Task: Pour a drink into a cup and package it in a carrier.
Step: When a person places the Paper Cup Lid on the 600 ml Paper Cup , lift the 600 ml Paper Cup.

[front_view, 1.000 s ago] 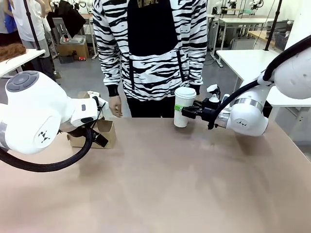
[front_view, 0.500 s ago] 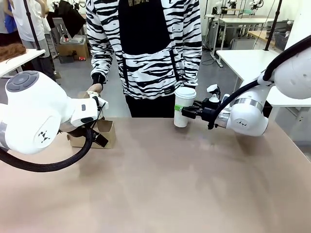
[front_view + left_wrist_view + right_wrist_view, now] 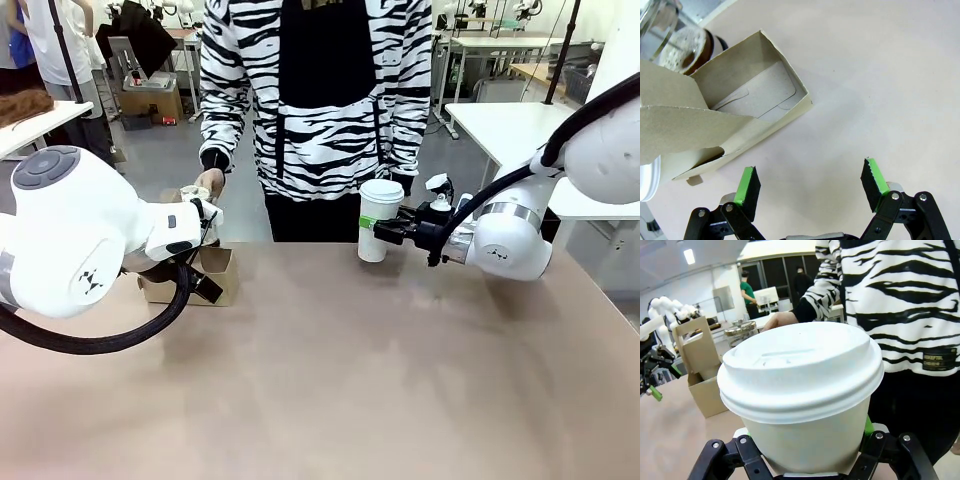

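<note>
My right gripper [image 3: 386, 229] is shut on the cup [image 3: 378, 221], a tall white paper cup with a domed white lid, held upright near the table's far edge. The same cup [image 3: 802, 390] stands large between my right gripper's [image 3: 810, 462] jaws in the right wrist view. The brown cardboard carrier [image 3: 205, 274] sits at the far left, partly behind my left arm. My left gripper [image 3: 810, 182] hangs open above bare table beside the carrier [image 3: 747, 102], touching nothing. The drink [image 3: 692, 46], dark and foamy in a clear pitcher, stands behind the carrier.
A person in a zebra-striped top stands at the far side; one hand [image 3: 209, 184] reaches down above the carrier and pitcher. White lids [image 3: 647, 181] lie by the carrier's end. The tabletop [image 3: 340, 380] stretches bare in front of both arms.
The person's hand rose from beside the body to above the carrier, and the person shifted sideways. Both arms and the cup stayed still.
</note>
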Robot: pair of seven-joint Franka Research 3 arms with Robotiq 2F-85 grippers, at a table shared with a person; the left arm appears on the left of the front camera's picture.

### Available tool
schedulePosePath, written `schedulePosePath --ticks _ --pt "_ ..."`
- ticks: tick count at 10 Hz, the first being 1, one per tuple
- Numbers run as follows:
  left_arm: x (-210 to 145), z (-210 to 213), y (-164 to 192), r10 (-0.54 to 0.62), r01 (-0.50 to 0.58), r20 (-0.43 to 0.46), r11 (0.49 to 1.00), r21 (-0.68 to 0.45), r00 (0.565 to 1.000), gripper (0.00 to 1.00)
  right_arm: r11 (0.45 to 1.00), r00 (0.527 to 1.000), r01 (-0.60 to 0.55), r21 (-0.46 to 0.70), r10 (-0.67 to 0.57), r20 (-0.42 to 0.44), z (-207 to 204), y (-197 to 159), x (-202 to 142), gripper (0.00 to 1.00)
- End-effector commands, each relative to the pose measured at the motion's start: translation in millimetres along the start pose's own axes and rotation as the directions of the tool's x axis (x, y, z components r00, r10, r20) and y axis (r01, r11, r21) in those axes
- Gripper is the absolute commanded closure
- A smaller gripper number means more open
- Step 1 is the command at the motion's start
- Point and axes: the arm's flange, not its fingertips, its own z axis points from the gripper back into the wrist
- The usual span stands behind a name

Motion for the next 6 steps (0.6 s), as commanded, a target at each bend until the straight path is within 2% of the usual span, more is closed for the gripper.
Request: schedulePosePath --ticks 1,6 --pt "-0.1 0.4 0.4 0.001 -0.001 0.002 1.000 -0.002 1.000 0.00 1.000 1.000 0.000 0.000 0.000 0.000 0.0 0.0 0.0 0.20" --pt "-0.1 0.4 0.4 0.001 -0.001 0.002 1.000 -0.002 1.000 0.00 1.000 0.998 0.002 -0.028 -0.004 -0.060 10.7 23.6 143.6 0.20"
